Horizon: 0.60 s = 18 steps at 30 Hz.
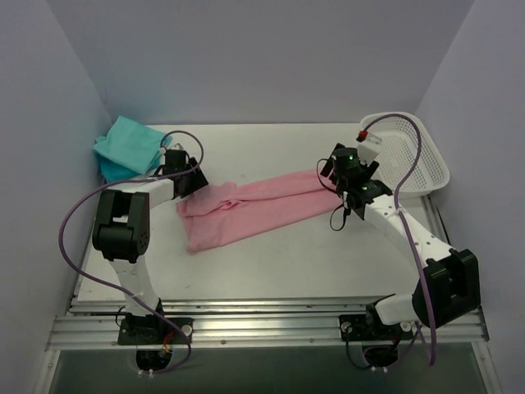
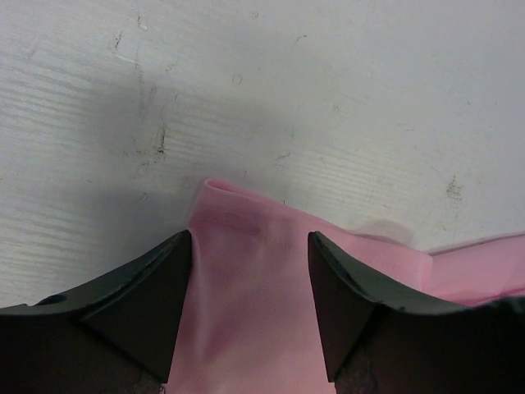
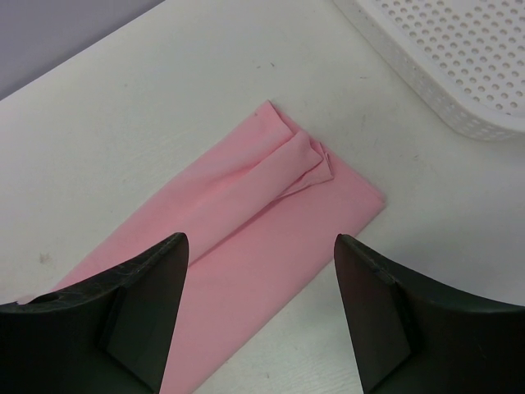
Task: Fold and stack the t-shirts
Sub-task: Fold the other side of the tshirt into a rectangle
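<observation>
A light pink t-shirt (image 1: pixel 254 209), folded into a long strip, lies slantwise across the middle of the table. My left gripper (image 1: pixel 194 177) is open at the strip's left end, its fingers astride a pink corner (image 2: pixel 246 312) in the left wrist view. My right gripper (image 1: pixel 330 174) is open above the strip's right end (image 3: pixel 271 222), with the folded layers just ahead of it. A teal t-shirt (image 1: pixel 130 141) lies folded at the back left on top of a blue one (image 1: pixel 113 171).
A white mesh basket (image 1: pixel 439 168) stands at the back right, its corner showing in the right wrist view (image 3: pixel 459 66). Grey walls close in the left, back and right. The white table (image 1: pixel 271 263) ends at a metal rail by the arm bases.
</observation>
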### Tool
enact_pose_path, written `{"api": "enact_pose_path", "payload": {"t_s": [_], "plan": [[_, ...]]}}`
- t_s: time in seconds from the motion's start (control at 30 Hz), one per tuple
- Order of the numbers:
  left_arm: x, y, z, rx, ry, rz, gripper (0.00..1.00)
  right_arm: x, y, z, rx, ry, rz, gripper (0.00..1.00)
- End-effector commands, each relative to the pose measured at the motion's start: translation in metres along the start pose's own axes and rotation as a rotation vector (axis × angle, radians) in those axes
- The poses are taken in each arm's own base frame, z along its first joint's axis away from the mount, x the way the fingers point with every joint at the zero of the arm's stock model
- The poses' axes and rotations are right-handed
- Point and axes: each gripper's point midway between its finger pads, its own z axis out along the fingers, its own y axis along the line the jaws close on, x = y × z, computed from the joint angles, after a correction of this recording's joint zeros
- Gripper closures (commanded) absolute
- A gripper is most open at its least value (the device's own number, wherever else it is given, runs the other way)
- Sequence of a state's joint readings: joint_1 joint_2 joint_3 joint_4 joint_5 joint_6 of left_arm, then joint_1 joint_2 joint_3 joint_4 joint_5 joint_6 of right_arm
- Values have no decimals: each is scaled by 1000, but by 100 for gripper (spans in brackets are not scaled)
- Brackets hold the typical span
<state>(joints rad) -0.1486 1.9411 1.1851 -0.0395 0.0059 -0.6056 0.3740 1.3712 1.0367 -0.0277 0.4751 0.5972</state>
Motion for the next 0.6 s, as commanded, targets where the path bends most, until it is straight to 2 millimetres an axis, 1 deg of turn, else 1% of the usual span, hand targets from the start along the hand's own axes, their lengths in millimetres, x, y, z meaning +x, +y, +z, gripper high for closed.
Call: {"api": "enact_pose_path", "payload": {"t_s": [0.0,0.03,0.13,0.17,0.23,0.27,0.3,0.37,0.43,0.47,0.5,0.57], "plan": [[8,11,8,-40,29,-22,33,-13,-9,-11,19,-43,4,32],[8,12,8,-47,27,-22,36,-14,-9,-13,18,-47,7,32],[10,13,11,-53,40,-20,53,-13,-12,-14,25,-49,4,32],[10,12,12,-55,44,-20,66,-15,-12,-16,22,-52,8,32],[12,15,15,-72,57,-18,69,-16,-14,-18,22,-57,12,32],[11,15,14,-72,53,-17,73,-16,-15,-19,21,-58,13,32],[10,15,15,-73,51,-18,74,-16,-15,-19,21,-58,13,32],[10,15,15,-75,47,-17,80,-17,-17,-21,24,-63,15,32],[10,16,15,-79,48,-18,88,-17,-17,-23,20,-64,17,32],[9,16,15,-79,46,-16,94,-16,-18,-23,22,-63,17,32],[9,16,16,-79,49,-16,96,-17,-19,-23,23,-64,18,32],[6,9,13,-53,37,-7,98,-16,-19,-24,21,-64,19,32]]}}
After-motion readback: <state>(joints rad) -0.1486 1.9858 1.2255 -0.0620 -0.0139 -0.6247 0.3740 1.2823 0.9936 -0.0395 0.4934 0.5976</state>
